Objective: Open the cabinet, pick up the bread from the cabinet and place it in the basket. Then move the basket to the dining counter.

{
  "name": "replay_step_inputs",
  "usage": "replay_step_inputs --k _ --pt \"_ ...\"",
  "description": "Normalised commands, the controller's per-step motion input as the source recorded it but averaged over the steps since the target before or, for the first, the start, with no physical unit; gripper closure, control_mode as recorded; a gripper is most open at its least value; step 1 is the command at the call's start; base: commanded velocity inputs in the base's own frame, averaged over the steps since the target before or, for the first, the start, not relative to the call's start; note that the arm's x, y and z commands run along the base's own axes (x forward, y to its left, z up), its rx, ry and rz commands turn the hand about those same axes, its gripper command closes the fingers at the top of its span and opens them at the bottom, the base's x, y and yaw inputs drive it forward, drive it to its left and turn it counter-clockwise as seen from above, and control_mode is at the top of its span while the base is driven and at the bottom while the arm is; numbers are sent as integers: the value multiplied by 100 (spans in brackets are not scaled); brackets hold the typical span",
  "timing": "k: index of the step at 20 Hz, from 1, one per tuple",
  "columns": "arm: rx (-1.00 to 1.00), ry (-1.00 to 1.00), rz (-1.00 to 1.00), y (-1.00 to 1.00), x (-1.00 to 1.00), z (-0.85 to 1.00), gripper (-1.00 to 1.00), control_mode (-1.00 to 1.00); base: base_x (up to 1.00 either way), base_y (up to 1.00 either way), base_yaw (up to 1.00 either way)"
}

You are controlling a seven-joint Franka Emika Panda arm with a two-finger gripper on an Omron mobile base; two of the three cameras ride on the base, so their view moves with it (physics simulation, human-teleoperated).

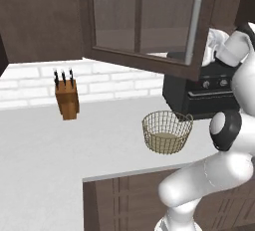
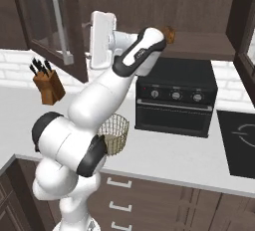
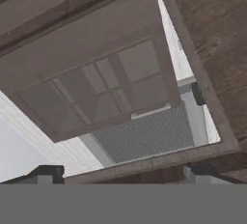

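The cabinet's glass-panelled door (image 1: 142, 23) stands swung open, its silver bar handle (image 1: 194, 23) toward me. My gripper (image 3: 123, 174) is open with nothing between its fingertips (image 3: 48, 172), facing the door's glass panes (image 3: 96, 88) close up. My white hand (image 2: 102, 36) is raised beside the open door (image 2: 47, 21), at cabinet height. The bread (image 2: 169, 34), a small golden-brown roll, lies in the cabinet behind my elbow. The tan wire basket (image 1: 167, 131) sits empty on the white counter below, in front of the black oven; my arm partly covers the basket (image 2: 117, 134) in the right base view.
A black countertop oven (image 2: 177, 100) stands right under the cabinet. A wooden knife block (image 1: 66, 98) is at the left by the brick backsplash. A dark cooktop (image 2: 239, 140) lies at the far right. Another cabinet door (image 2: 244, 31) juts out at the right edge.
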Motion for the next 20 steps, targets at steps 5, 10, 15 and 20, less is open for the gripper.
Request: replay_step_inputs --k 5,10,15,20 --pt "-3 -32 17 61 -95 33 -100 -100 0 0 0" --pt "-1 -24 10 80 -100 19 -100 -100 0 0 0" --pt "0 -3 -2 90 -78 -1 -100 -100 0 0 0" --pt "0 0 -16 100 -45 -25 -100 -100 0 0 0"
